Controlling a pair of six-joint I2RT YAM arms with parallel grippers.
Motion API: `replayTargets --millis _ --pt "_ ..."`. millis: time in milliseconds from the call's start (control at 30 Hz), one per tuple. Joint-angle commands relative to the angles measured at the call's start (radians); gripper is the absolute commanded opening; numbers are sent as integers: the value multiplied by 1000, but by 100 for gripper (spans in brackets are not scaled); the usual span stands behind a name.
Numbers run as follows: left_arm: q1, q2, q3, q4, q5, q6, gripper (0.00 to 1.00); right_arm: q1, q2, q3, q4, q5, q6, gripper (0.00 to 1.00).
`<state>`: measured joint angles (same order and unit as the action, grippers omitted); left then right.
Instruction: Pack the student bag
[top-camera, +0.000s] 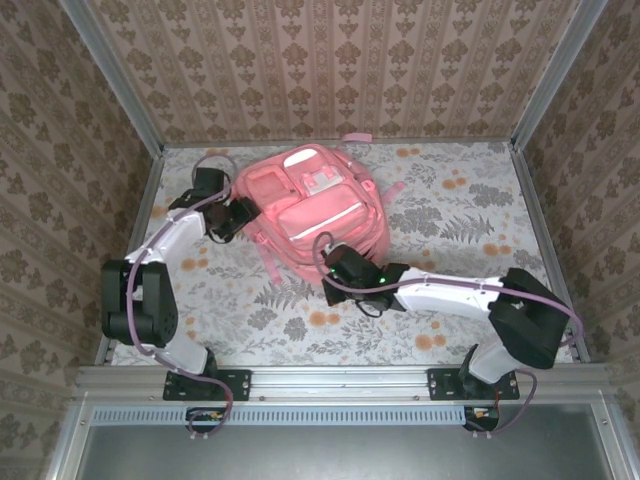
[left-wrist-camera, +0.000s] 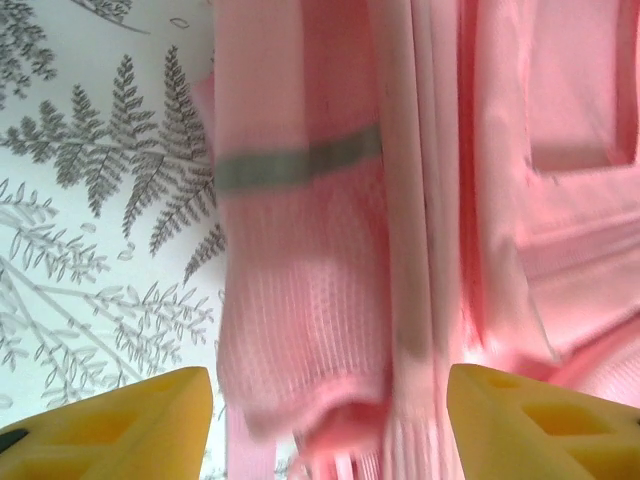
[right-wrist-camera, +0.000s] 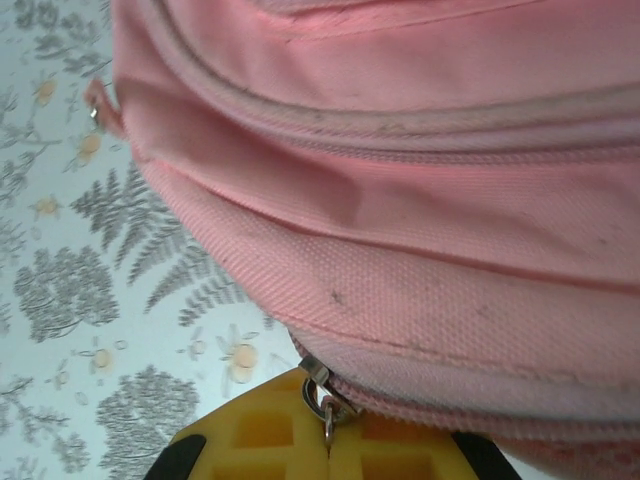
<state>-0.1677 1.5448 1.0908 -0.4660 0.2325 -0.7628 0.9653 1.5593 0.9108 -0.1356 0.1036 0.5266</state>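
Lying face-up: student bag (top-camera: 305, 225), pink; white-trimmed front pockets

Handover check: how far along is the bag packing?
Done: the bag lies flat on the table; what's inside it can't be told.
In hand: the right gripper is shut on a zip pull at the bag's near edge. The left gripper is open, facing the side pocket.
Left: probably running that zip.
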Motion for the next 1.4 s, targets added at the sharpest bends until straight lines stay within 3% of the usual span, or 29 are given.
replayTargets --millis 0,133,300,400,600,667,733,933,1067,1367 --pt "-28 -136 -73 -78 -27 -29 65 31 66 91 24 -49 11 0" --pt "-106 -298 -218 -94 -41 -162 64 33 129 150 31 -58 23 0" --pt "-279 -478 -432 116 -48 -417 60 36 167 186 41 -79 20 0" --pt "-372 -482 -482 223 -79 -516 60 38 176 192 44 -82 21 0" --pt "-477 -392 -447 262 -151 -561 59 47 179 198 46 -83 24 0" --pt "-483 -365 -439 275 -164 -561 57 52 176 197 46 -81 25 0" --pt "-483 -343 -432 282 -181 -568 48 54 175 194 44 -76 29 0" --pt "-486 -335 -387 173 -244 -546 0 55 159 178 34 -46 33 0" --pt "-469 -367 -372 65 -289 -529 0 48 133 146 14 -2 24 0" --pt "-405 -418 -375 -14 -292 -476 0 -30 4 -6 -39 54 5 0"
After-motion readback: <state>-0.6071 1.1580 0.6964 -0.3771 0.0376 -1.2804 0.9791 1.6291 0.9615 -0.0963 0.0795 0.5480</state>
